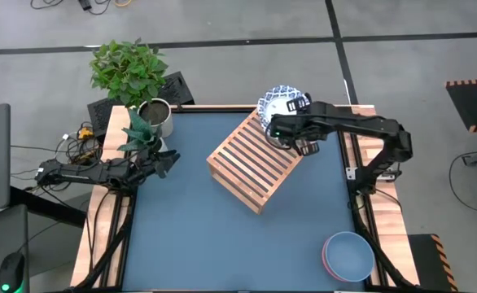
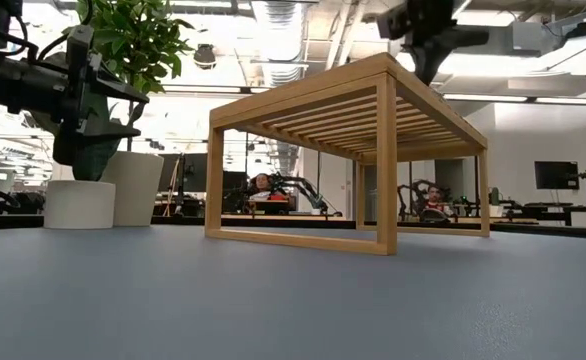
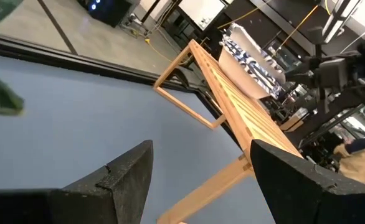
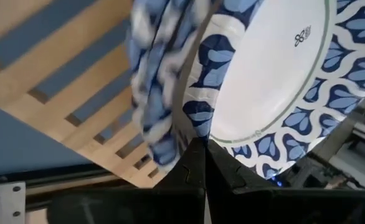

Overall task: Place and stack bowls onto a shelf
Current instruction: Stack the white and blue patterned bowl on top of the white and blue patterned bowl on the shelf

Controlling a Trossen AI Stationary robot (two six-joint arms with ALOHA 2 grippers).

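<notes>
- Right now the right pincer has its fingers pinched together on the rim of a blue-and-white patterned bowl, and it holds that bowl tilted over the far corner of the shelf.
- Beside the held bowl in the right wrist view, a second patterned bowl shows blurred and close against it; whether the two touch cannot be told.
- Risk one, as I judge it: the grip takes only a thin edge of rim, so the tilted bowl could pivot or slip out if the arm jolts.
- Risk two: the bowl hangs near the shelf's end, so a release there could let it tip off the slats onto the blue bench.
- Risk three: setting it down askew on the neighbouring bowl could leave the stack leaning, or knock that bowl toward the edge.
- Farther off, a plain blue bowl rests in a pink-red bowl at the near right corner of the bench, well apart from the shelf.
- The left pincer waits with fingers spread wide and empty near the potted plant; a sweep toward the shelf could brush its leaves.
</notes>
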